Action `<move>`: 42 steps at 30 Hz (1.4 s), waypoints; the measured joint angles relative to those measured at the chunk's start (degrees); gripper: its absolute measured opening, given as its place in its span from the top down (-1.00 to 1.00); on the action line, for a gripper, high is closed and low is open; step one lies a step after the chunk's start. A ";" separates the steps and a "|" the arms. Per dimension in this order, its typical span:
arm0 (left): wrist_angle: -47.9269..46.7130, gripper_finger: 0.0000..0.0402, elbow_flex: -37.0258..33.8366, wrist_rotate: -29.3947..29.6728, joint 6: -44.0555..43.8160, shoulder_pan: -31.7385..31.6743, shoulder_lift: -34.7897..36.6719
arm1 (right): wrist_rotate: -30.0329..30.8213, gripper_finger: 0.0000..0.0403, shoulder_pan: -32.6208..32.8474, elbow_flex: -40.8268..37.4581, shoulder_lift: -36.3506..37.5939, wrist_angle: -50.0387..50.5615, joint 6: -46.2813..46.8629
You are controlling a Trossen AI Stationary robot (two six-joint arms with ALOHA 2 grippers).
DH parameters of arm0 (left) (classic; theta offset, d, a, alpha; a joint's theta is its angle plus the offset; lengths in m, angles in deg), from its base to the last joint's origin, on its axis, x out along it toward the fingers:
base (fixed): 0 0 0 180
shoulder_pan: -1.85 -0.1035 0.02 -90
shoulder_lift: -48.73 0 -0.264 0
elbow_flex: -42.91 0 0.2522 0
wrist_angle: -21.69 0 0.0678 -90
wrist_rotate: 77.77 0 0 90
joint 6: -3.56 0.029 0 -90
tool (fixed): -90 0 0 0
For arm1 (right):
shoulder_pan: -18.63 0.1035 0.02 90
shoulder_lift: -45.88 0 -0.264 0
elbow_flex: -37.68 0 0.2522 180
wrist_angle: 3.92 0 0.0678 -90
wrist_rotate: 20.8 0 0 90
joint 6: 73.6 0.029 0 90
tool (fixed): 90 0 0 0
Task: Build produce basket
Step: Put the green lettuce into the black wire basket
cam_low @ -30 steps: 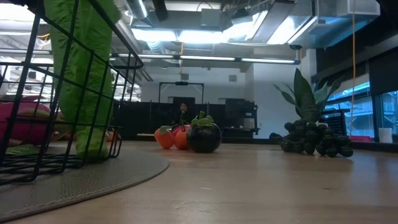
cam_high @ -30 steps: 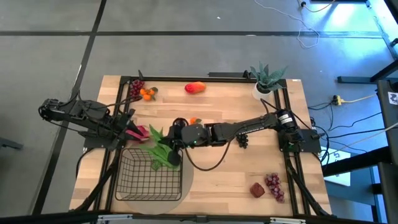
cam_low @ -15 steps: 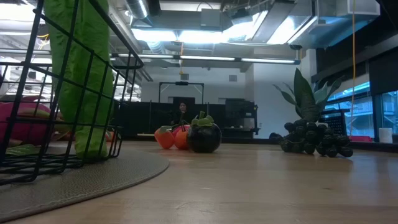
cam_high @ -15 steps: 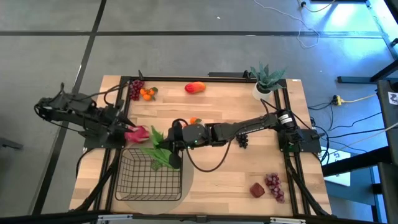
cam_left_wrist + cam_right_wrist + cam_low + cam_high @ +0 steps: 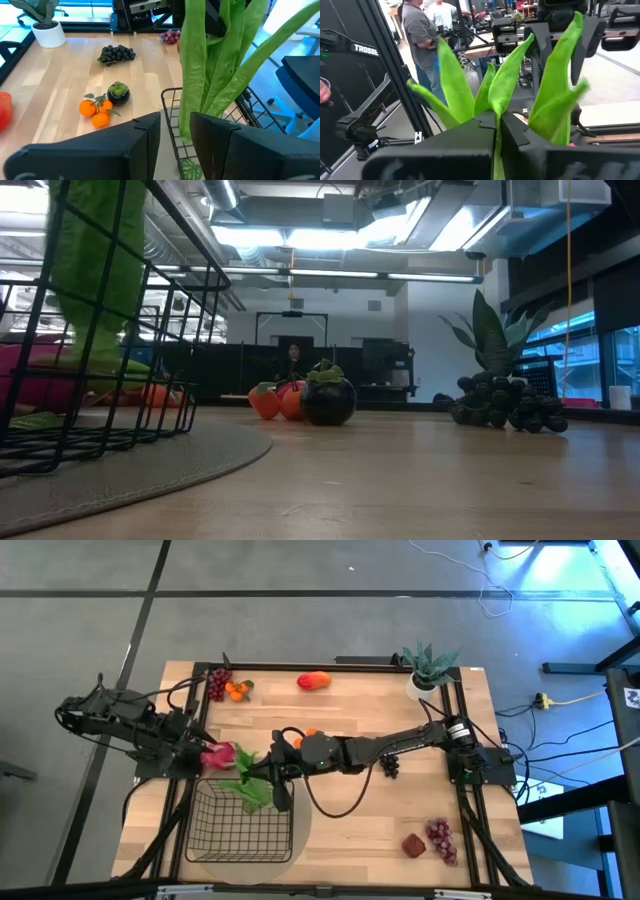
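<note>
The black wire basket (image 5: 240, 830) stands on a round mat near the table's front left. My right gripper (image 5: 276, 774) reaches in from the right and is shut on the green leafy stalks (image 5: 250, 787), which hang over the basket's far right part (image 5: 95, 290). My left gripper (image 5: 200, 752) is at the table's left edge, open, with nothing between its fingers (image 5: 175, 127). The pink dragon fruit (image 5: 220, 754) shows right by its tip. It sits low behind the basket (image 5: 30, 375). My right gripper pinches the stalks where the leaves join (image 5: 496, 125), between its two fingers. The fingers come from the table's right side. The leaves fan out past the fingers and hang down (image 5: 200, 75), their lower ends (image 5: 187, 131) inside the basket, clear of its floor.
Oranges with a dark round fruit (image 5: 306, 734) and black grapes (image 5: 390, 768) lie mid-table. Red grapes and oranges (image 5: 225, 688), a mango (image 5: 314, 681) and a potted plant (image 5: 428, 670) line the far edge. Purple grapes and a red fruit (image 5: 430, 838) lie near right. People stand beyond the table (image 5: 420, 30).
My left gripper has drawn back toward the table's left edge and risen a little, then kept still. My right gripper has tipped upward, and the leafy stalks have risen with it: their lower ends, which reached the basket's floor, now hang above it.
</note>
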 joint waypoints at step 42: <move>1.77 0.53 -8.08 -9.17 -13.20 0.00 -6.37 | 4.73 1.00 0.61 0.02 0.02 19.75 3.30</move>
